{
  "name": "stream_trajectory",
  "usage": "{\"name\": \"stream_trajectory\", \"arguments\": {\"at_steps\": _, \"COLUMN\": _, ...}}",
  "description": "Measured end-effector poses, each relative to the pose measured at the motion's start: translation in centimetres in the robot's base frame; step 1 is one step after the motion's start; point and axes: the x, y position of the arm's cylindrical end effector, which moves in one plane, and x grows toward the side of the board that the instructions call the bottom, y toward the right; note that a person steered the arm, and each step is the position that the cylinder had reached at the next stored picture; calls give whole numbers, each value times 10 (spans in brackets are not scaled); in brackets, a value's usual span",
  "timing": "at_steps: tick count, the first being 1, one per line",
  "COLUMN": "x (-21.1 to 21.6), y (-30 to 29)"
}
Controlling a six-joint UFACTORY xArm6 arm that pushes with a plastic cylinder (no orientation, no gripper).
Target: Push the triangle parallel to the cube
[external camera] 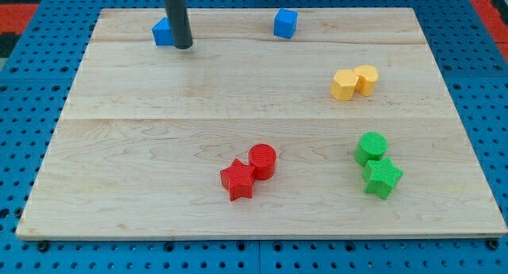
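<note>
A blue triangle block [163, 32] lies near the view's top left of the wooden board [159, 147], partly hidden behind my dark rod. My tip [182, 45] rests on the board right against the triangle's right side. A blue cube [285, 24] sits near the view's top, to the right of the triangle, at about the same height in the view.
Two yellow blocks [354, 82] touch each other at the view's right. A red cylinder [263, 160] and a red star [237, 179] sit together at the lower middle. A green cylinder [371, 148] and a green star [382, 178] sit at the lower right.
</note>
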Motion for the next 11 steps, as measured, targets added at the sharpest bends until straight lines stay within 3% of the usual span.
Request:
{"name": "stream_trajectory", "arguments": {"at_steps": 1, "x": -26, "y": -16}}
{"name": "stream_trajectory", "arguments": {"at_steps": 2, "x": 4, "y": 0}}
{"name": "stream_trajectory", "arguments": {"at_steps": 4, "x": -4, "y": -60}}
{"name": "stream_trajectory", "arguments": {"at_steps": 5, "x": -13, "y": -10}}
{"name": "stream_trajectory", "arguments": {"at_steps": 6, "x": -14, "y": -10}}
{"name": "stream_trajectory", "arguments": {"at_steps": 7, "x": 14, "y": -48}}
{"name": "stream_trajectory", "arguments": {"at_steps": 8, "x": -7, "y": -62}}
{"name": "stream_trajectory", "arguments": {"at_steps": 9, "x": -6, "y": -30}}
{"name": "stream_trajectory", "arguments": {"at_steps": 10, "x": 15, "y": 59}}
{"name": "stream_trajectory", "arguments": {"at_steps": 11, "x": 39, "y": 189}}
